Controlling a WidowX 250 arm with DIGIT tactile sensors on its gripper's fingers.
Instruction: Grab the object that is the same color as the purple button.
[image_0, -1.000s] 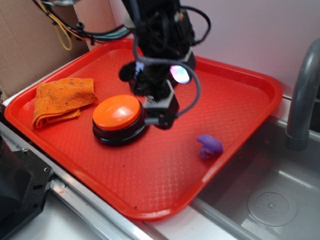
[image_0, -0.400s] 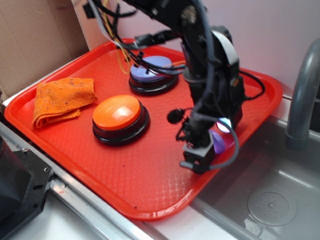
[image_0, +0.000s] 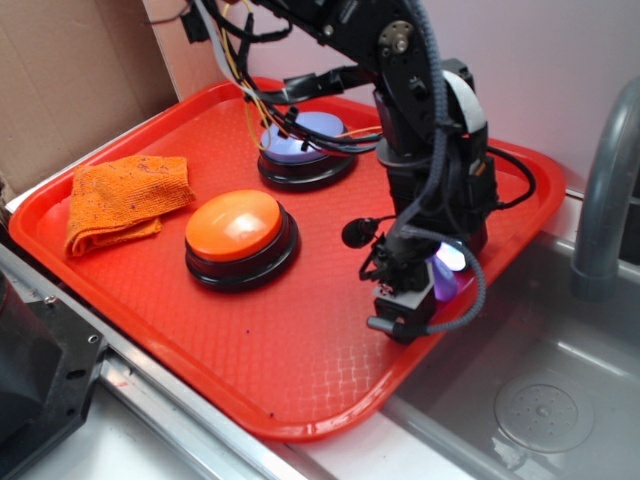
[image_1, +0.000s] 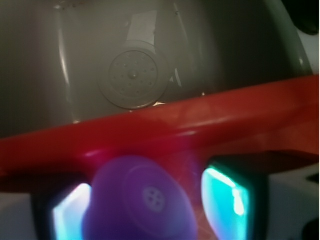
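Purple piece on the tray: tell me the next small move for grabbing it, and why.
Probably close the fingers. The wrist view shows the purple piece sitting between the two lit pads with a gap on the right side, so the gripper looks open around it, low on the red tray near its sink-side edge.

Between the fingers of the black claw (image_0: 437, 283): small glossy purple plastic piece (image_1: 137, 202). Beneath: red plastic tray (image_0: 300, 395). Beyond, past the tray's rim: grey metal sink (image_1: 132, 80).

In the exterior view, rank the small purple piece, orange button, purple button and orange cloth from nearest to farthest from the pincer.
1. Small purple piece, right at the pincer.
2. Orange button, tray centre.
3. Purple button, tray's back.
4. Orange cloth, far left end.
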